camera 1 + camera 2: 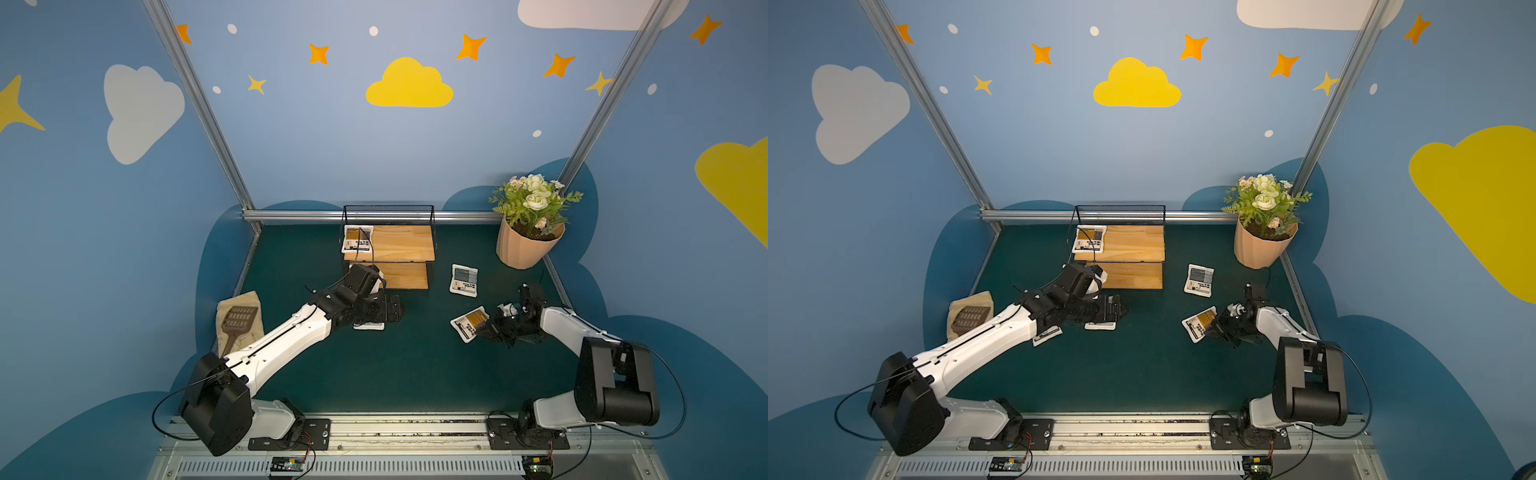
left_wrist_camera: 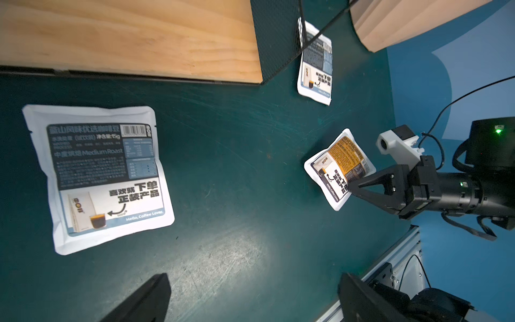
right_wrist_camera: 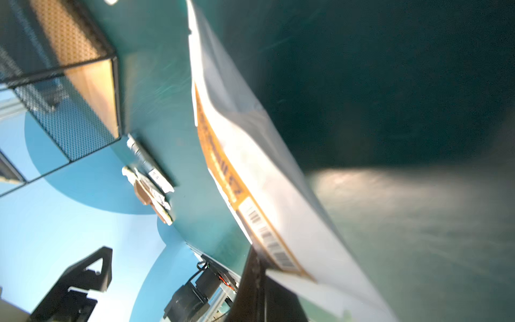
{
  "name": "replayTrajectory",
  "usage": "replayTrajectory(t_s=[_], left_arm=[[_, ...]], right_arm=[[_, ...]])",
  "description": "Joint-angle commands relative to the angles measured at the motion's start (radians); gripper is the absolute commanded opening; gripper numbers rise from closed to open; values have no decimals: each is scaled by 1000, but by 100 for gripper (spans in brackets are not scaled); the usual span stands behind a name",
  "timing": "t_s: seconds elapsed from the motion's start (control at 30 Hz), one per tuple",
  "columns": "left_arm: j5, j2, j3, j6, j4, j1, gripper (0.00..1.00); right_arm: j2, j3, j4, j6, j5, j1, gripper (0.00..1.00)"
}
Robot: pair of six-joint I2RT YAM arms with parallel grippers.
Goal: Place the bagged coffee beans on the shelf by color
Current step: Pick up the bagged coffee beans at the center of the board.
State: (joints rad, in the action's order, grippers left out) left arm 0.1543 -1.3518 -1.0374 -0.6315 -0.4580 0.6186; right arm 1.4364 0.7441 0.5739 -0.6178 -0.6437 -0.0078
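The right pincer [image 1: 484, 328] is clamped on the near edge of an orange-label pouch [image 1: 468, 323], which sticks out ahead of its tips. The left pincer [image 1: 392, 309] hangs wide open above a grey-blue pouch [image 2: 103, 178] lying on the worktop [image 1: 415, 365]. Just beyond the left pincer, the shelf [image 1: 409, 245] holds a second orange pouch [image 1: 356, 240] on its upper board.
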Motion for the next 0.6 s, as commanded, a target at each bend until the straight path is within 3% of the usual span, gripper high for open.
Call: replayTrajectory(t_s=[0.0,0.33,0.57], left_arm=[[-5,43,-28,22,-22,-28,100],[25,106,-51,42,-71,-121,100],[51,160,-105,67,-118,-226,100]], right_arm=[[-45,43,83,32,-28,35,0],[-92,129,162,53,-64,189,0],[-95,270,235,84,-84,337,0]])
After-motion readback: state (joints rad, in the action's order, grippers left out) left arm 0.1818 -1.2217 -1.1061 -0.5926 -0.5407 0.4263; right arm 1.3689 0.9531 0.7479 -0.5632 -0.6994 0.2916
